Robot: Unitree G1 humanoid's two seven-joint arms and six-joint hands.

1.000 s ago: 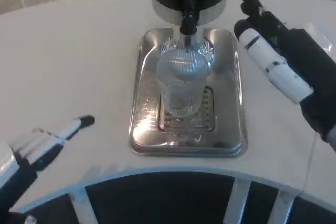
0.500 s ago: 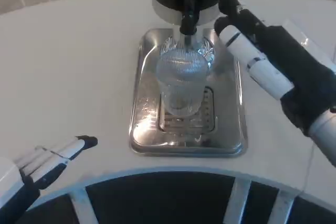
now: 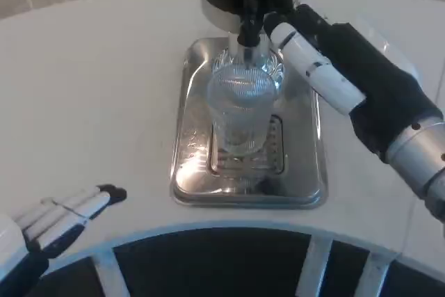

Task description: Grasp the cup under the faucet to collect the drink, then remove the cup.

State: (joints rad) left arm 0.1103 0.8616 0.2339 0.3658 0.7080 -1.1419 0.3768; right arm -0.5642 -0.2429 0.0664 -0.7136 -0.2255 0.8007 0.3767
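Fingers of the right hand (image 3: 327,74) reach out straight beside the black faucet (image 3: 248,27), holding nothing, likely to work the tap. Just below-left of them the clear cup (image 3: 240,113) stands on the steel drip tray (image 3: 184,165), ready to catch the drink. Left hand (image 3: 59,217) hovers released, well apart.

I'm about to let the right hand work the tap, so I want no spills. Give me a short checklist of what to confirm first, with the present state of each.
1. Cup upright on the drip tray: ok.
2. Cup under the faucet: ok, the spout hangs over its mouth.
3. Right hand up by the faucet: ok; whether it touches the tap, cannot tell.
4. Left hand clear of the tray: ok, it is held above the table near the front edge.
5. Cup held by a hand: not ok, neither hand is on it.
6. Drink level in the cup: cannot tell.
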